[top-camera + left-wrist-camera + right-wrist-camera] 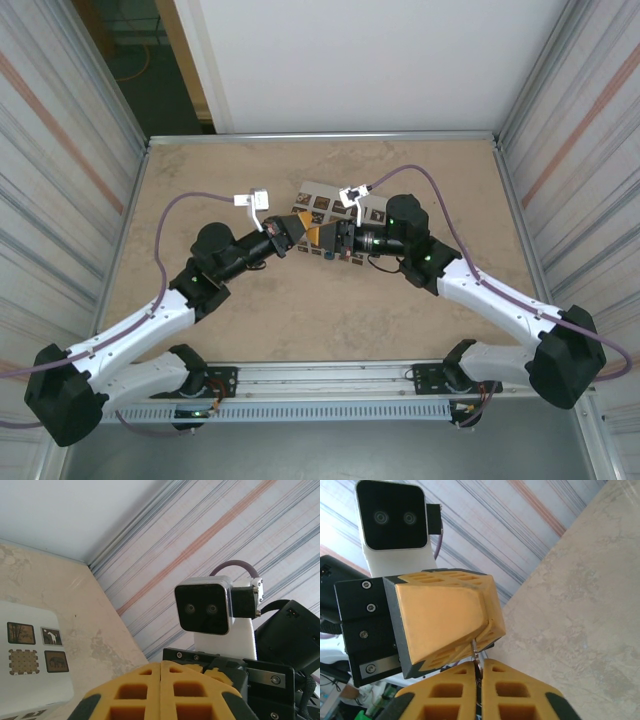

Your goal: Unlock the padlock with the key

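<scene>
At the middle of the desk, tip to tip: left claw and right claw, both arms bent inward from the near edge.

Left claw: yellow fingers pressed flat together, no gap along the seam. From the right wrist, seen as a closed yellow wedge pointing down at the right claw's tip.

Right claw: fingers also together. Nipped in the seam at their tip, a thin pale metal sliver, upright, its upper end tucked under the point of the left claw. Cannot tell whether key or lock loop, nor whether gripped by the left claw as well.

Blue padlock: tiny speck in the overhead view, just beside the right claw's fingers on the near side. Too small to tell whether hanging or touching the desk.

Just behind both claws, flat on the desk: white box with dark patterned squares, partly covered by the right arm's wrist. From the left wrist, same box at lower left with four squares showing, and the right arm's camera block straight ahead above the claw.

Either side of the desk: striped wall panels.
</scene>
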Robot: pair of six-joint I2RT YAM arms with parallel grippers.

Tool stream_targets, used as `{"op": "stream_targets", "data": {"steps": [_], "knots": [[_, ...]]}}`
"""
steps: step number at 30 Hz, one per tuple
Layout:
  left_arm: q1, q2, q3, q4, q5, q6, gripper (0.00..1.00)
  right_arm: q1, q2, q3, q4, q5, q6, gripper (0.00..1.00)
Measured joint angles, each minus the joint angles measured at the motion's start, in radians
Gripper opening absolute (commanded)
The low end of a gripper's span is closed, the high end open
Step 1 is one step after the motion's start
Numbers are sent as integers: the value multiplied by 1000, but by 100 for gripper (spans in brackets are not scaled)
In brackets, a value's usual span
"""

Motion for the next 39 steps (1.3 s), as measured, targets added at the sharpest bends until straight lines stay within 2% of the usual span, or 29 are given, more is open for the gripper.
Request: {"op": "stream_targets", "data": {"steps": [13,16,20,24,26,30,34,39], "knots": [[-8,-23,-40,10,-14,-2,0,-7,-26,-35,-8,14,2,0],[-10,-34,-50,11,-14,-5,6,-9,-34,-36,-17,14,2,0],[-8,-46,-57,9,-24,-3,26,-15,-40,-36,-35,22,-8,0],[-1,-89,-61,-11,-51,1,62,-49,-48,-36,-106,51,-41,0],[-1,-122,-61,-36,-63,11,72,-55,-48,-33,-158,66,-74,0],[-1,-205,-64,-129,-115,34,82,-79,-48,-29,-264,84,-146,0],[-1,-276,-64,-275,-175,69,86,-135,-48,-29,-347,94,-211,0],[-1,-299,-88,-440,-224,132,94,-242,-5,-33,-328,35,-224,0]]}}
